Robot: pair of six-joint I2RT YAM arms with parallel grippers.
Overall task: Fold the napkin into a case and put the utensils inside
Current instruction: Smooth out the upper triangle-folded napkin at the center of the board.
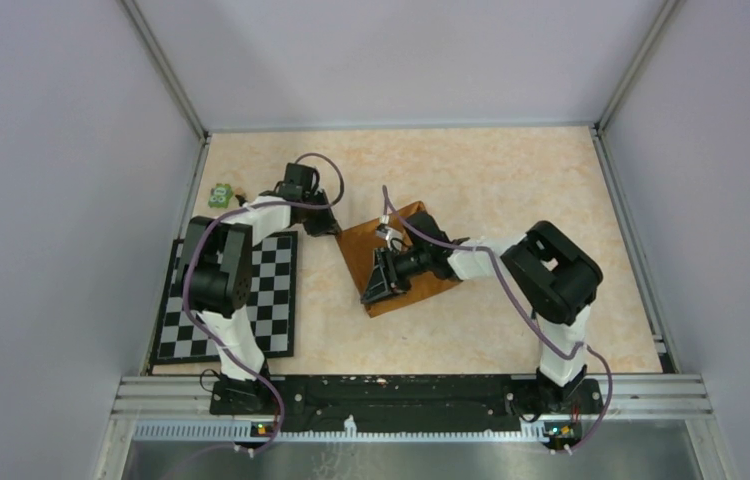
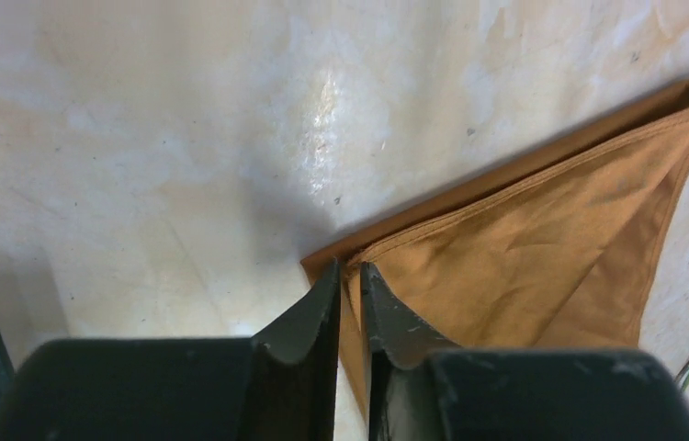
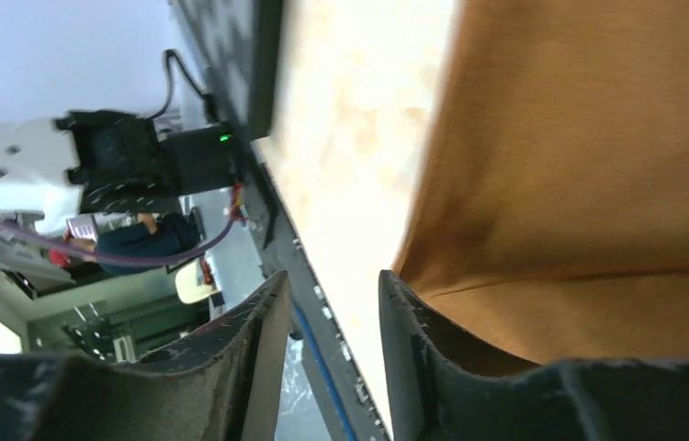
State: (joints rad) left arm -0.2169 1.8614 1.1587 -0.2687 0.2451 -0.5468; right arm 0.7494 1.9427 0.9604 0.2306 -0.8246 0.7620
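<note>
Napkin (image 1: 359, 248): rust-orange, folded flat and lying askew at the middle of the table (image 1: 511, 180). The left wrist view shows a doubled edge and a diagonal fold.
Left gripper (image 2: 350, 276): at the napkin's 9 o'clock corner. The jaws are down to a narrow slit and the corner's fold sits in it. Whether the cloth is pinched cannot be told.
Right gripper (image 3: 332, 289): low over the napkin's 7 o'clock edge. The jaws are partly apart with nothing between them, and one finger (image 3: 414, 349) lies against the cloth's edge.
Mat (image 1: 276, 300): checkered, at the table's 8 o'clock, apart from the napkin.
Toy (image 1: 221, 195): green, at the table's 10 o'clock, beyond the mat.
</note>
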